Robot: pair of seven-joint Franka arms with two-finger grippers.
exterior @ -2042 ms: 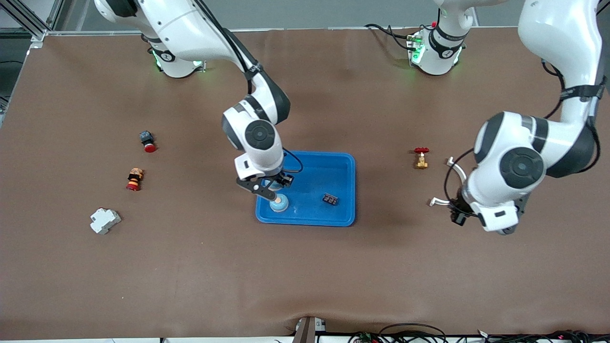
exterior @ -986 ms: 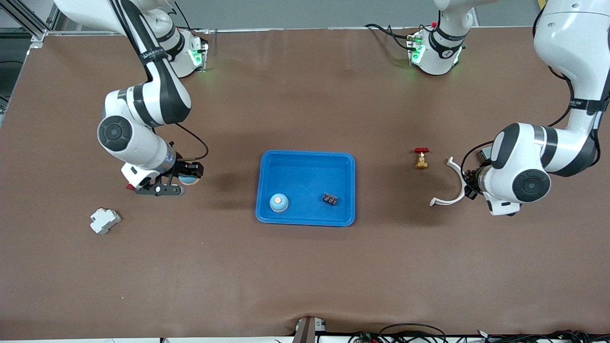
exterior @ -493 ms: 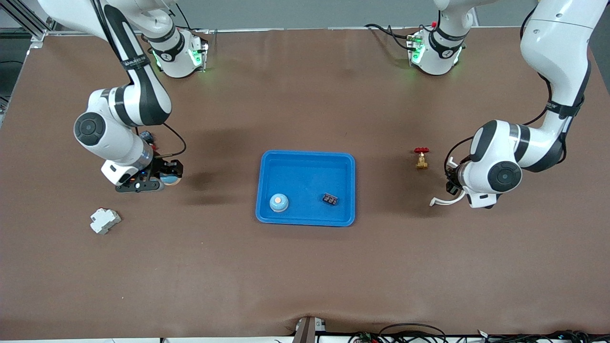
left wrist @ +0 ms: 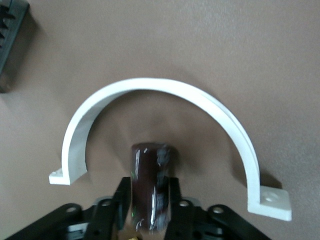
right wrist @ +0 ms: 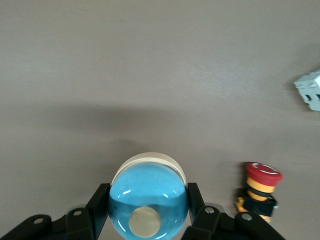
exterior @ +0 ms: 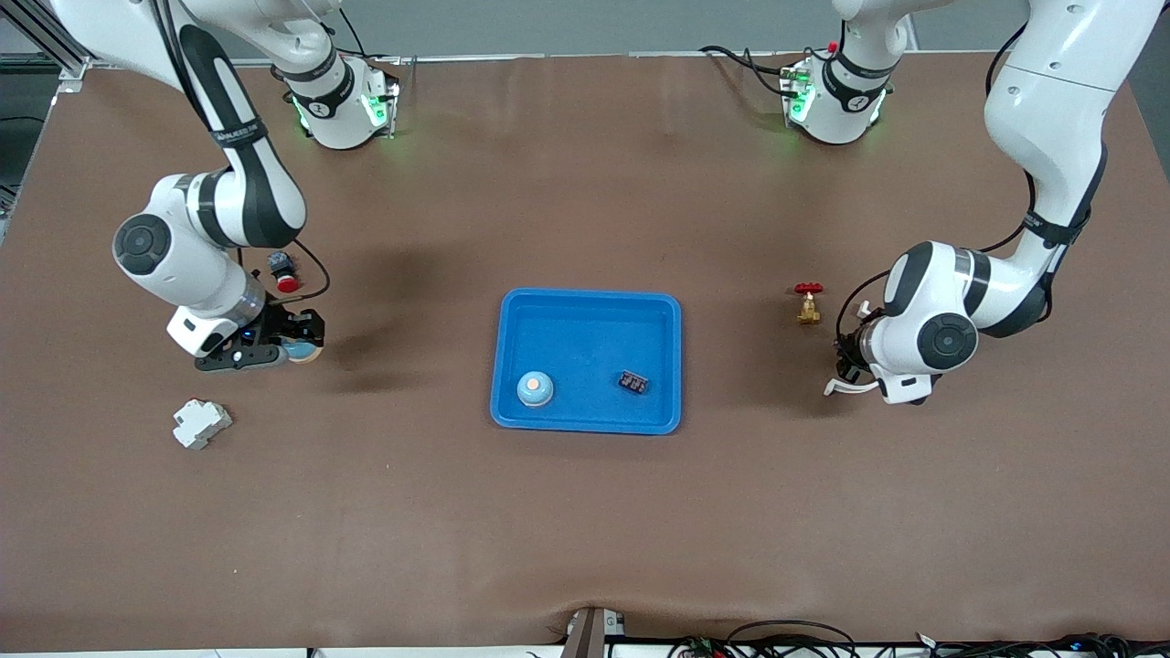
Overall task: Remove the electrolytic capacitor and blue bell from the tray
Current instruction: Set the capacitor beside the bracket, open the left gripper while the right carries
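- Tray point(exterior: 590, 300): middle of the frame, on the bench point(exterior: 585, 530).
- Bell point(exterior: 535, 389) and terminal block point(exterior: 633, 381): in the tray's lower part, apart, the bell toward the right arm's end.
- Valve point(exterior: 808, 303): between the tray and the pipe clamp point(exterior: 845, 386).
- Left pincer point(left wrist: 149, 200): holds the capacitor point(left wrist: 150, 170) inside the clamp's arc.
- Right pincer point(exterior: 297, 340): grips a second bell point(right wrist: 147, 200), lower in the frame than the push button point(exterior: 283, 270) and higher than the breaker point(exterior: 201, 423).

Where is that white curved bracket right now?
The white curved bracket lies on the table toward the left arm's end, arching around the dark cylinder held in the left end effector.
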